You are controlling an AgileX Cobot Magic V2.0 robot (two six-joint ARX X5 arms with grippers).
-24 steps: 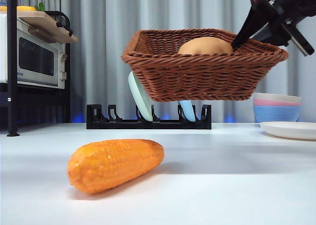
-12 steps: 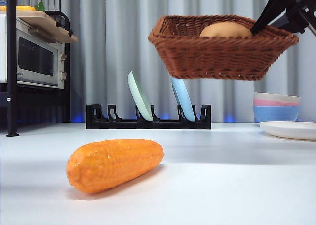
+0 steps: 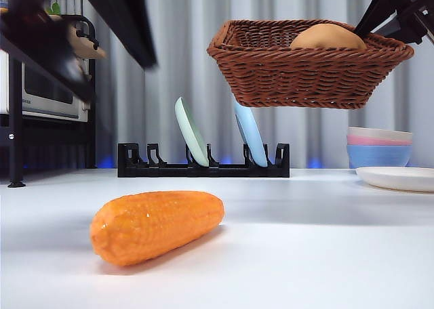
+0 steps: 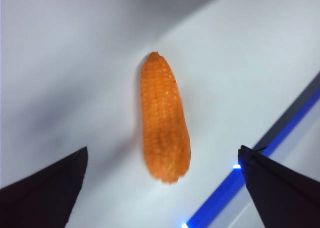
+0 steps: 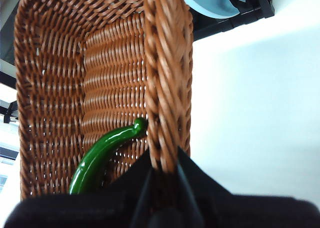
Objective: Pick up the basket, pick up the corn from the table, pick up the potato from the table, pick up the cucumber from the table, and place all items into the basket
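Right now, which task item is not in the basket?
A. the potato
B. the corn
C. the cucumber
B: the corn lies on the table under the open left gripper, while the potato and cucumber sit in the basket held up by the right gripper.

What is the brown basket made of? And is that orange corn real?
The basket looks like woven wicker: brown braided strands, slightly shiny. The corn looks like glossy plastic, too orange and shiny for real corn, though the pictures alone can't confirm that.

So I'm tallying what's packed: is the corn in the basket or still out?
Out. The corn lies on the white table, under the open left gripper; the basket hangs above, held by the right gripper.
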